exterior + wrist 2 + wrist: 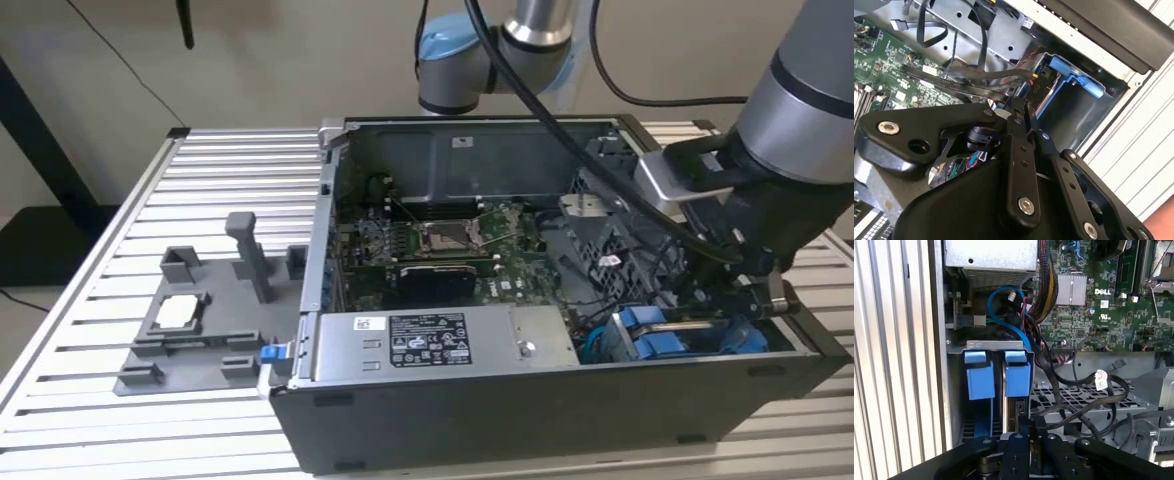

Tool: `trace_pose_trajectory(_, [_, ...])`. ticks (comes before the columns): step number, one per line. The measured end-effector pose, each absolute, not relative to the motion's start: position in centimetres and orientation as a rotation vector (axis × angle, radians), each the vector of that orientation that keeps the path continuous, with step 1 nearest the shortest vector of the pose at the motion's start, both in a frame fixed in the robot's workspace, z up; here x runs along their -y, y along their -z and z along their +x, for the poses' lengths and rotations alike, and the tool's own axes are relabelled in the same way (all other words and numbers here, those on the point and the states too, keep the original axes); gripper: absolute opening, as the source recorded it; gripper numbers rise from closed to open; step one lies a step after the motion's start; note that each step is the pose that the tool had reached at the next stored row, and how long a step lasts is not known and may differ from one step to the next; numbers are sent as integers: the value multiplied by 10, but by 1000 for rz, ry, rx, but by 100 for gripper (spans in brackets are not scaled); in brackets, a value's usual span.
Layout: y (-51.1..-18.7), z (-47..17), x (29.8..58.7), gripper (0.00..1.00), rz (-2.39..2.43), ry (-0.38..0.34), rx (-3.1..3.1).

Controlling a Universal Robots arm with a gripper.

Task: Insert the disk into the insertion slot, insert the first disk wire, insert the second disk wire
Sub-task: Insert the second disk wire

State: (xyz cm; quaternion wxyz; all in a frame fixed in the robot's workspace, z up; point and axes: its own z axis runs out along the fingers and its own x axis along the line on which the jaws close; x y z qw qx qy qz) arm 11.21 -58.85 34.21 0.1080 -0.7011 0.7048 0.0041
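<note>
The black metal fingers (1030,432) are pressed together over the grey sheet-metal insertion slot (996,346) with its glossy blue plastic tabs, beside matte black cables (1089,390).

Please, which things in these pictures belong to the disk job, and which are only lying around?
Belong to the job:
- slot with blue fittings
- black wires beside the slot
- claw, down at the slot

Only lying around:
- power supply
- motherboard
- grey fixture outside the case, on the exterior view's left
</note>
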Motion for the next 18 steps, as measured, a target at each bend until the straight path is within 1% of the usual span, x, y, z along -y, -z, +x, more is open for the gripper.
trace_pose_trajectory(8, [-339,112,592,16,-2042,-41,-2066])
trace_pose_trajectory(18, [-337,113,599,16,-2029,-55,-2065])
